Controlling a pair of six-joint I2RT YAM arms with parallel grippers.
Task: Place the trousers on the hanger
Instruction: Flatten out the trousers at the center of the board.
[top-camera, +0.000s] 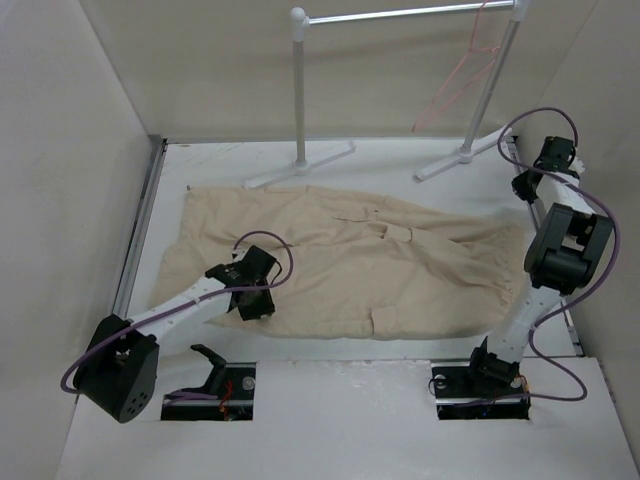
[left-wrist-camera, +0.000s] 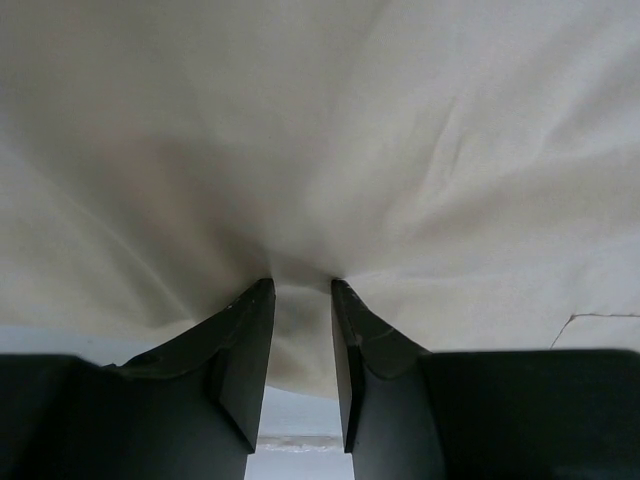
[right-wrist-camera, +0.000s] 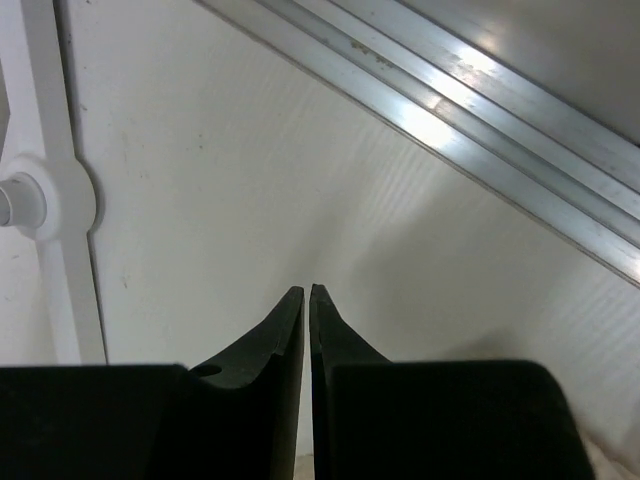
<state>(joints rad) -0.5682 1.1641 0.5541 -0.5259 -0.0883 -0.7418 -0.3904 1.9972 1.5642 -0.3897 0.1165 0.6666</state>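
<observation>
The beige trousers (top-camera: 350, 260) lie spread flat across the middle of the white table. My left gripper (top-camera: 252, 300) sits on their near left part. In the left wrist view the left gripper (left-wrist-camera: 302, 285) is part open over a fold of the trousers (left-wrist-camera: 400, 150), and creases run out from the fold. The pink-orange wire hanger (top-camera: 460, 80) hangs on the white rail at the back right. My right gripper (top-camera: 525, 185) is at the far right, past the trousers' right end. In its wrist view the right gripper (right-wrist-camera: 307, 290) is shut on nothing, over bare table.
The white rail stand (top-camera: 300, 90) stands at the back, with its feet on the table; one foot (right-wrist-camera: 40, 200) shows left of the right gripper. An aluminium track (right-wrist-camera: 500, 120) runs along the right wall. Another track (top-camera: 140, 230) borders the left side.
</observation>
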